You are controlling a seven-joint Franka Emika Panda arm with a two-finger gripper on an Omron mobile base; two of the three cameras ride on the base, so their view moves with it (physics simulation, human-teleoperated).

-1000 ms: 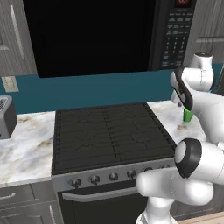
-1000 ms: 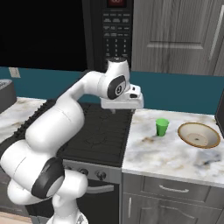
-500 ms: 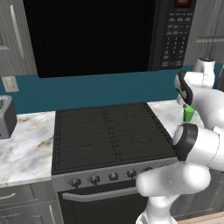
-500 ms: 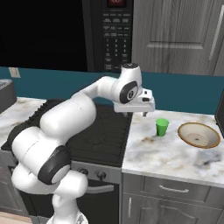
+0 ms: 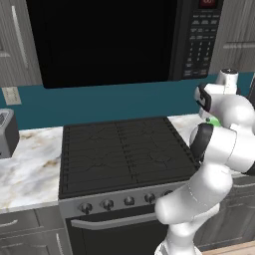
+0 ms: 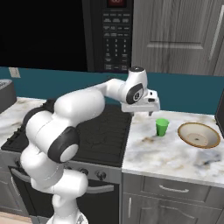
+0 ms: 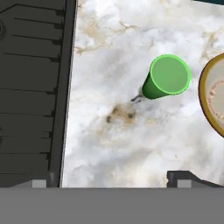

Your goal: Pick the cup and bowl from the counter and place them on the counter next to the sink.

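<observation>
The small bright-green cup stands upright on the marble counter, right of the stovetop. The tan bowl sits just to the cup's right. My gripper hangs open over the counter's left end, a little above and to the left of the cup, with nothing between its fingers. In the hand view the cup is up and to the right of my gripper, and the bowl is cut by the right edge. A sliver of the cup peeks out behind my arm. The sink is out of view.
The black stovetop borders the counter on the left, under a microwave. A toaster stands on the far left counter. A dark appliance sits at the right edge past the bowl.
The arm has swung to the right, carrying the gripper from over the stovetop's edge to over the counter near the cup. The jaws have stayed open. Cup and bowl have not moved.
</observation>
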